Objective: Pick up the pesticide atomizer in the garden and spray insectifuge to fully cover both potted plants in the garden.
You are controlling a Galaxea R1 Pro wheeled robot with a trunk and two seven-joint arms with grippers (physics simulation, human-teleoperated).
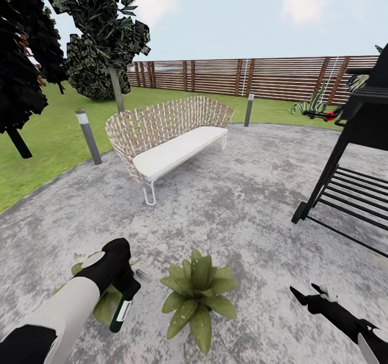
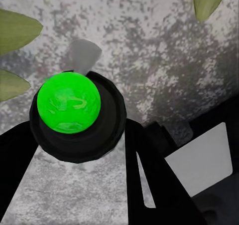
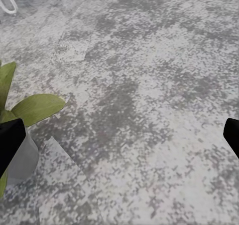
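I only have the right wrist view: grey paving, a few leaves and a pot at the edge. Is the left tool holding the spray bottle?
Observer: Yes. In the head view the left tool grips the bottle, which hangs down over the paving.
Operator: Is there a second plant?
Observer: Yes. Beside the middle plant, another plant sits partly under the left arm.
Operator: What's behind them?
Observer: A wicker bench, with a wooden fence further back.
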